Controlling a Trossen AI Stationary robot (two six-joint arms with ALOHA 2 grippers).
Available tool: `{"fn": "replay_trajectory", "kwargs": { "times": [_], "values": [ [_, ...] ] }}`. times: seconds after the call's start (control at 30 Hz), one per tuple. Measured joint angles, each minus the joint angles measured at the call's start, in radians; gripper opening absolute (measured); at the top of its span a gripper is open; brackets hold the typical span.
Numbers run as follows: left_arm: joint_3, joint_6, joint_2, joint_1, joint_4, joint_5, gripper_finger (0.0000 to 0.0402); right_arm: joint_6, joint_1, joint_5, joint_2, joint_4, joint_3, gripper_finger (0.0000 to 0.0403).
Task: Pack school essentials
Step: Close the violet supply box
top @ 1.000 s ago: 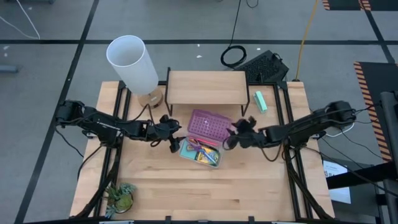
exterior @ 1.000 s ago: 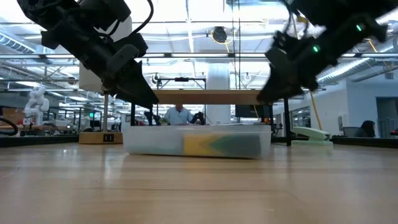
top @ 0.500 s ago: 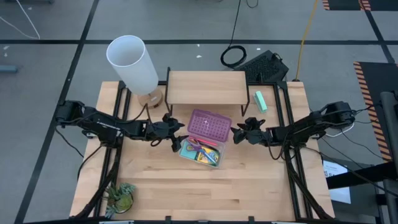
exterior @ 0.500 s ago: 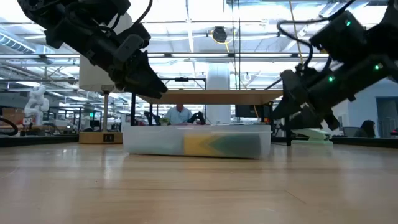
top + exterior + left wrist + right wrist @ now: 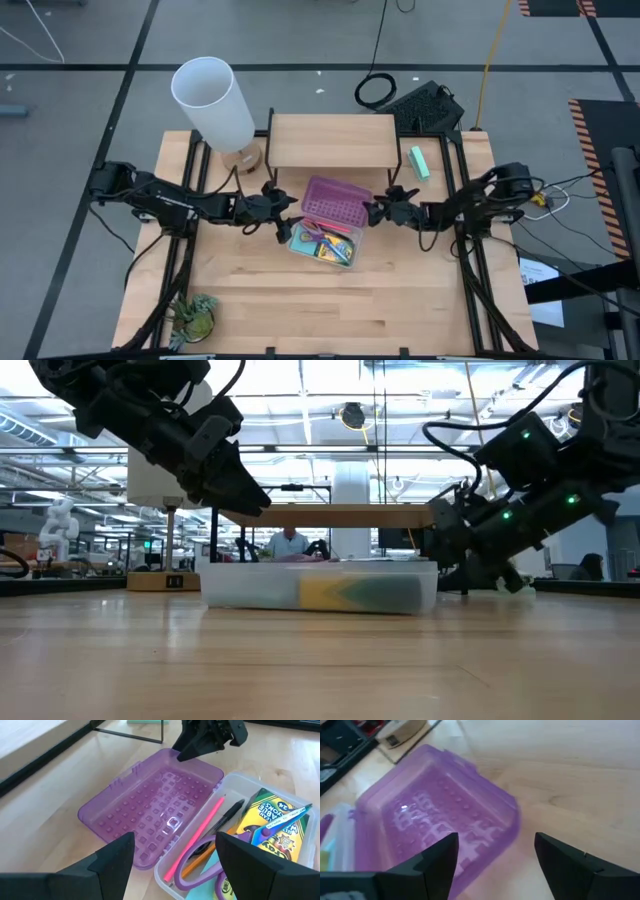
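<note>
So the right gripper (image 5: 372,210) just swung back and dropped lower over the last second. It was up over the box's near-right side, and now it sits low at the far right corner of the purple lid (image 5: 335,201), jaws spread, nothing between them. From its wrist camera the lid's corner lies right ahead of the open jaws, not between them yet. The left gripper (image 5: 283,232) has barely budged; it hangs at the opposite side of the clear box (image 5: 318,586), jaws apart and empty too, with the box's open end just in front of them.

My read: the stuff is already packed and the right arm is lining up to flip that lid shut. The lid is still flopped open flat on the counter (image 5: 260,300), hinged to the box's far edge.

Inside the box, seen past the left jaws: the crayon box (image 5: 272,822), a thin pink stick (image 5: 194,839), a black pen (image 5: 225,820) and the purple scissors handles (image 5: 197,866), the scissors lying across the top of the other things.

Writing: the crayon box has "24" in a corner and what looks like "WASHABLE" along the edge, but I can't read a brand for sure. Nothing legible on the lid.
</note>
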Motion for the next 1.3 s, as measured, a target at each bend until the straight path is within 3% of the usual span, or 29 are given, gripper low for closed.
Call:
{"fn": "replay_trajectory", "kwargs": {
  "times": [0.2,0.4,0.73,1.0,1.3],
  "values": [
    [0.000,-0.022,0.000,-0.001,-0.008,0.000,0.0282,-0.096,-0.009,-0.057,0.044,0.117,0.000,0.0215],
    [0.000,-0.026,0.000,-0.002,-0.015,0.000,0.0282,-0.154,-0.008,-0.058,0.043,0.146,0.000,0.0151],
    [0.000,-0.030,0.000,-0.002,-0.029,0.000,0.0282,-0.397,0.030,-0.116,0.043,0.319,0.001,0.0050],
    [0.000,-0.042,0.000,-0.002,-0.037,0.000,0.0282,-0.548,0.073,-0.102,0.043,0.421,0.001,0.0023],
    [-0.001,0.025,0.004,0.014,0.009,-0.020,0.0282,-0.702,0.147,0.063,0.044,0.501,0.000,0.0018]
  ]
}}
